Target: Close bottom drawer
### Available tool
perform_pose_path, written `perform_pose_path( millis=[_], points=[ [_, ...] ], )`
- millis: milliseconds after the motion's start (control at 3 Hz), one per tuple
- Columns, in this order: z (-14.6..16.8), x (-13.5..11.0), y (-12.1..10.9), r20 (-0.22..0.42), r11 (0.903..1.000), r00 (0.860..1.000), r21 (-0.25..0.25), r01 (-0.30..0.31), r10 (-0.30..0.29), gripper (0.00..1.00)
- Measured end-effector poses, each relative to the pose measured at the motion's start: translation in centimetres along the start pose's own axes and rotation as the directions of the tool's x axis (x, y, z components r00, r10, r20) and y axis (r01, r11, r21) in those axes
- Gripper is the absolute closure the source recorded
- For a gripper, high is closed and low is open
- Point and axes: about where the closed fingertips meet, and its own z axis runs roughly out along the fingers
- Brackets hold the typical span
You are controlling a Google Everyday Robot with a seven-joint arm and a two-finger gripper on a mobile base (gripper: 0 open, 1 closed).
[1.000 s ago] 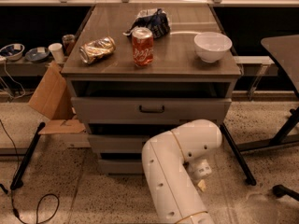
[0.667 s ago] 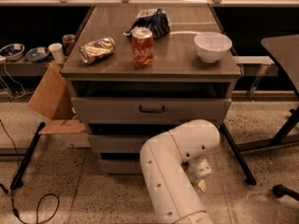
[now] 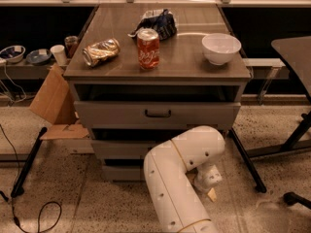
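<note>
The grey cabinet (image 3: 160, 72) has three drawers. The bottom drawer (image 3: 121, 171) is the lowest and narrowest; only the left part of its front shows, with a dark gap above it. My white arm (image 3: 175, 178) covers the rest of it and its handle. My gripper (image 3: 210, 188) hangs low near the floor, at the right end of the bottom drawer's front, below the arm's elbow. The middle drawer (image 3: 116, 148) and the top drawer (image 3: 155, 113), which has a dark bar handle, stand above it.
On the cabinet top are a red soda can (image 3: 148, 48), a crushed can (image 3: 101, 51), a dark chip bag (image 3: 156, 23) and a white bowl (image 3: 221, 47). A cardboard box (image 3: 51, 101) lies at the left. Black table legs (image 3: 245, 159) stand at the right and a black leg (image 3: 26, 164) at the left.
My arm has edged slightly to the left in front of the lower drawers. Nothing else has moved.
</note>
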Motion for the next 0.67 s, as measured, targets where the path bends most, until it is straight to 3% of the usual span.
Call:
perform_pose_path(
  millis=[667],
  points=[
    [0.36, -0.15, -1.57, -0.021, 0.9996, 0.999, -0.010, -0.025, 0.025, 0.00]
  ],
)
